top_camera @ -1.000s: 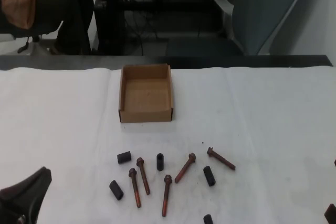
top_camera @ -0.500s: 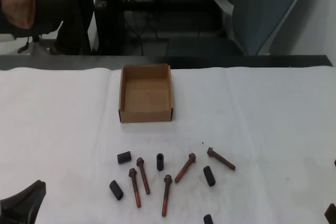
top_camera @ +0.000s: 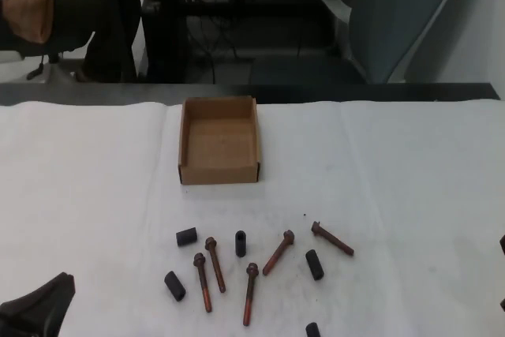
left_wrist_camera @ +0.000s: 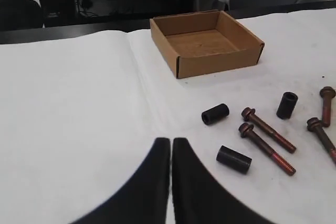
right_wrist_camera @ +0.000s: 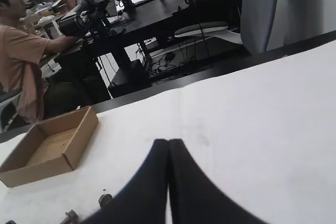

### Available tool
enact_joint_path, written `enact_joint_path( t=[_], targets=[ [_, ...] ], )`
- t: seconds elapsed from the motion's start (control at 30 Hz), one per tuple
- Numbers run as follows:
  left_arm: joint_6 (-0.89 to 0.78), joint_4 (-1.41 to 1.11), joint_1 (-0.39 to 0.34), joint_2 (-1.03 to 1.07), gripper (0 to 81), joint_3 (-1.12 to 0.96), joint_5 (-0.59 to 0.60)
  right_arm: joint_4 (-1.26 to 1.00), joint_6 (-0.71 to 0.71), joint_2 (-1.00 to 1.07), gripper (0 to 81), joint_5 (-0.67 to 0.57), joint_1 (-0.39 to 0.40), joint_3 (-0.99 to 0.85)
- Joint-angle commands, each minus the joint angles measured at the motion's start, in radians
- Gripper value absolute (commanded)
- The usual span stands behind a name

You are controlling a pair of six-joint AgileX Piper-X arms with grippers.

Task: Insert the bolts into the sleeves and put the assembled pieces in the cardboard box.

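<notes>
The open cardboard box [top_camera: 219,173] sits mid-bench with nothing in it. In front of it, several rusty bolts [top_camera: 214,263] and several short black sleeves [top_camera: 186,236] lie scattered and apart. My left gripper [left_wrist_camera: 171,142] is shut with nothing in it, low over the white cloth, short of the nearest sleeve [left_wrist_camera: 234,159] and bolts [left_wrist_camera: 266,148]; its dark tip [top_camera: 61,280] shows at the near left corner. The box [left_wrist_camera: 220,60] lies beyond. My right gripper [right_wrist_camera: 168,143] is shut and holds nothing, over bare cloth at the right, with the box [right_wrist_camera: 37,169] far off and two bolt heads [right_wrist_camera: 105,200] closer.
A white cloth [top_camera: 394,163] covers the bench, bare to the left and right of the parts. One sleeve [top_camera: 312,329] lies at the near edge. Behind the bench's far edge stand chairs and dark desks.
The left arm's tip has drawn back toward the near left corner of the high view. The bolts, sleeves and box have not moved.
</notes>
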Motion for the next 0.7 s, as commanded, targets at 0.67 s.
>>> enact_joint_path(
  t=[0.67],
  targets=[
    [-0.264,0.059,0.002,0.003,10.5,-0.008,0.121,0.254,-0.122,-0.001,0.0,-0.181,0.074,-0.011]
  ],
)
